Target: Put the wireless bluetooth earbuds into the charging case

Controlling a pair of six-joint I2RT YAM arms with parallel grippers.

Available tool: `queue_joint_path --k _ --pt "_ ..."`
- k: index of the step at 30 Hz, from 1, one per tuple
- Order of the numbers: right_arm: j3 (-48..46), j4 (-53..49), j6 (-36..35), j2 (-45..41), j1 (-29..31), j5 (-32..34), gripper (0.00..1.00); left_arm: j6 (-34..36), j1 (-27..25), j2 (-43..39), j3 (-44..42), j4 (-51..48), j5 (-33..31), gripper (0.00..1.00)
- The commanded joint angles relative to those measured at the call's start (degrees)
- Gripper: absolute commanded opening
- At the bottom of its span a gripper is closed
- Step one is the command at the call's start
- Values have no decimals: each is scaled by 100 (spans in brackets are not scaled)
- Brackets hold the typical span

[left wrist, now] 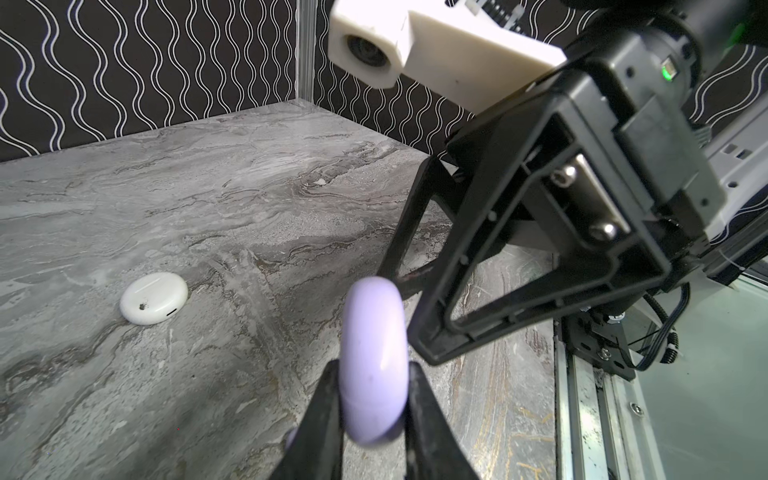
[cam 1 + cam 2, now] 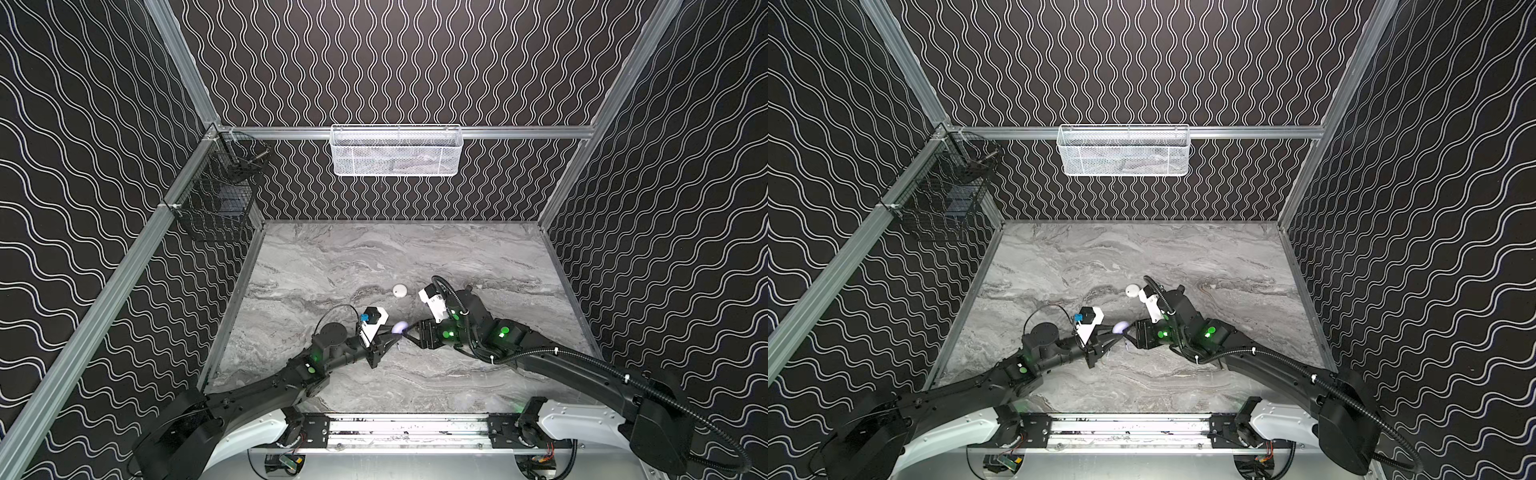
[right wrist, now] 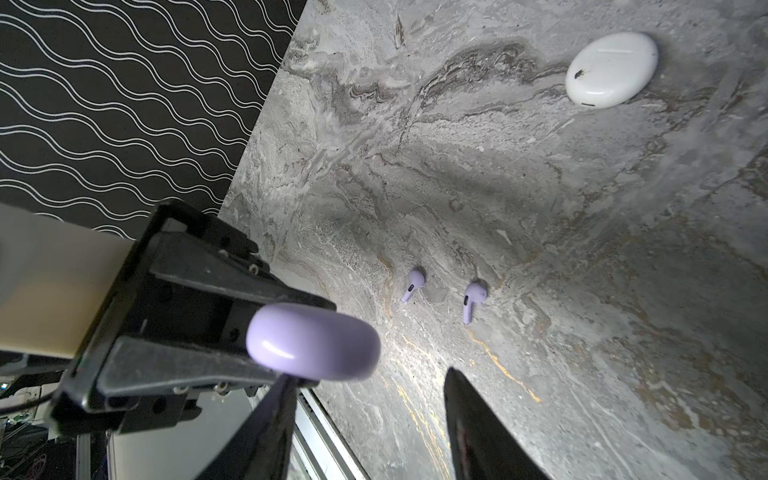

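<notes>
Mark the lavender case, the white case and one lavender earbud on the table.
Glossy lavender round plastic charging case [image 1: 372, 359], left wrist view: its curved edge.
Glossy white round plastic charging case [image 3: 611, 68], right wrist view: lid centre.
Tiny pale lavender stemmed plastic earbud [image 3: 473, 300], right wrist view: below its head.

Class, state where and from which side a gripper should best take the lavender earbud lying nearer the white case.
Probably the stem of that lavender earbud, from straight above, jaws across it: it lies flat on the table, stem slim and straight, head rounded.
</notes>
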Motion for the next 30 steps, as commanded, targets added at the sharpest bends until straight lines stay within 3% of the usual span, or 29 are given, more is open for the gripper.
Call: queue_joint_path --k 1,26,30 --pt "90 51 9 -25 -22 206 59 170 -10 -50 -9 174 173 0" --pt "119 60 4 70 -263 114 58 140 -10 -147 -104 331 250 0" --pt "143 7 7 -15 -270 174 58 163 -9 -152 -64 139 -14 0"
